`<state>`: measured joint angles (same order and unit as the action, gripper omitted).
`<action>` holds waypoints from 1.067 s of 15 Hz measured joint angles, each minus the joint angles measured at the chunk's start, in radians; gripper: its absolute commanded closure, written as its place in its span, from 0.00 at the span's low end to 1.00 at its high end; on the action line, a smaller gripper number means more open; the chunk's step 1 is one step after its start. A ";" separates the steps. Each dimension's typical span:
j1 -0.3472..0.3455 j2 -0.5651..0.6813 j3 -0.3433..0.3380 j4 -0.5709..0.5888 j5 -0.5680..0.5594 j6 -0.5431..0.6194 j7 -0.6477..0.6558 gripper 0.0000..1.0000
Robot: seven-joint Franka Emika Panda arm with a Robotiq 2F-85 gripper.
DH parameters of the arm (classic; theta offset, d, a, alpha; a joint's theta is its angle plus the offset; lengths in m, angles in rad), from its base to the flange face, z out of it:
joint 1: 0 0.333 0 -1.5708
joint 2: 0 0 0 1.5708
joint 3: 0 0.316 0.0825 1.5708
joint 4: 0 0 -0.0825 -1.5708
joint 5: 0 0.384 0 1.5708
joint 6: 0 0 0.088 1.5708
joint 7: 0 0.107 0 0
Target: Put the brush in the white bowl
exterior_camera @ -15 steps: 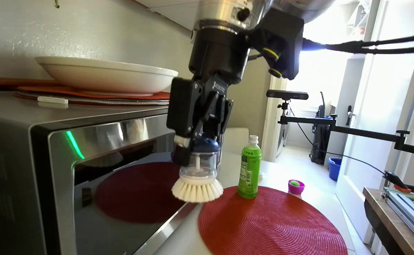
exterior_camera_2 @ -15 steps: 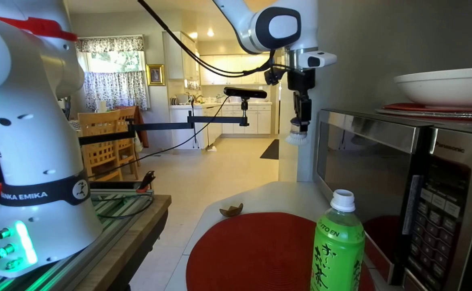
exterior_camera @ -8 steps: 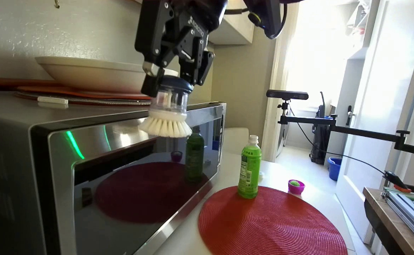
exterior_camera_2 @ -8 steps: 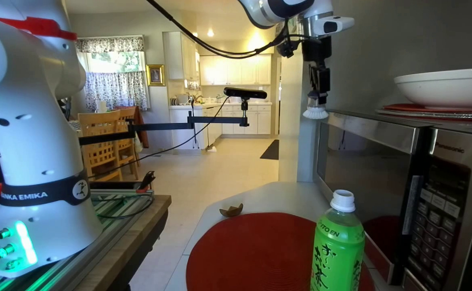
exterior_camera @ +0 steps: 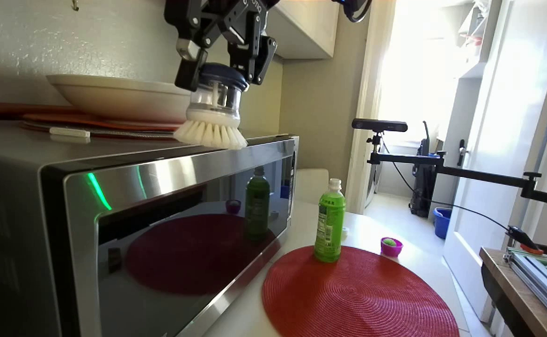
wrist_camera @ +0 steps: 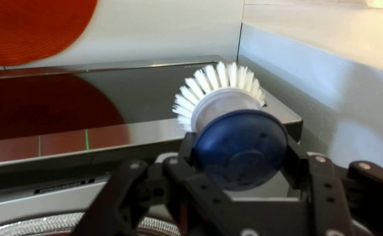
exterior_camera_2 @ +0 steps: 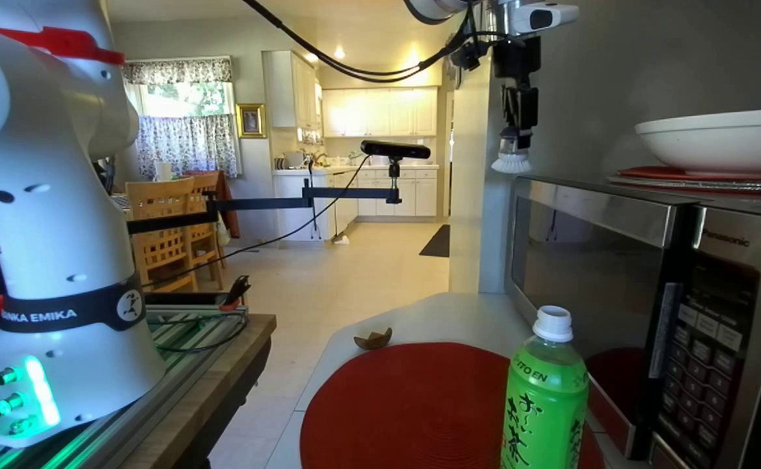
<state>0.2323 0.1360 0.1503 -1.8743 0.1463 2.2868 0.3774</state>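
My gripper [exterior_camera: 222, 75] is shut on the brush [exterior_camera: 213, 98], with a finger on each side of its dark blue knob. The brush hangs bristles down, slightly tilted, a little above the level of the microwave top near its front edge. The brush also shows in an exterior view [exterior_camera_2: 511, 163] and in the wrist view [wrist_camera: 217, 101], where the gripper [wrist_camera: 242, 150] clasps the knob. The white bowl [exterior_camera: 119, 100] sits on the microwave, beside and apart from the brush; it also shows in an exterior view [exterior_camera_2: 725, 143]. Its inside is hidden, and I do not see it in the wrist view.
The bowl stands on stacked mats [exterior_camera: 114, 128] on the microwave [exterior_camera: 175, 164], against a wall [exterior_camera: 114, 42]. A green bottle [exterior_camera: 330, 224] stands at the edge of a red round placemat [exterior_camera: 357, 295]. A small purple cup [exterior_camera: 390, 248] is beyond. A cabinet [exterior_camera: 301, 28] hangs above.
My gripper has risen with the brush, from in front of the microwave door to above its top edge, and moved toward the bowl's side. The brush stays held; the bowl has not moved.
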 measured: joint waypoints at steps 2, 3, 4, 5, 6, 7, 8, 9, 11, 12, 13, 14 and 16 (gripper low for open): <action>-0.008 0.013 -0.007 0.039 -0.007 -0.022 0.000 0.63; -0.015 0.025 -0.012 0.064 -0.016 -0.030 0.000 0.63; -0.021 0.039 -0.018 0.090 -0.024 -0.036 0.000 0.63; -0.027 0.055 -0.024 0.117 -0.034 -0.043 0.000 0.63; -0.031 0.074 -0.033 0.146 -0.043 -0.050 0.000 0.63; -0.034 0.093 -0.040 0.176 -0.052 -0.060 0.001 0.63; -0.036 0.112 -0.045 0.206 -0.057 -0.072 0.001 0.63; -0.037 0.129 -0.048 0.234 -0.057 -0.089 0.001 0.63; -0.037 0.150 -0.044 0.282 -0.056 -0.138 0.000 0.63; -0.036 0.154 -0.040 0.302 -0.055 -0.165 -0.001 0.63; -0.035 0.155 -0.036 0.321 -0.055 -0.191 -0.001 0.63; -0.034 0.155 -0.035 0.342 -0.055 -0.214 -0.001 0.63; -0.034 0.155 -0.036 0.382 -0.057 -0.251 -0.001 0.63</action>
<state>0.1980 0.2912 0.1147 -1.4921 0.0896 2.0359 0.3765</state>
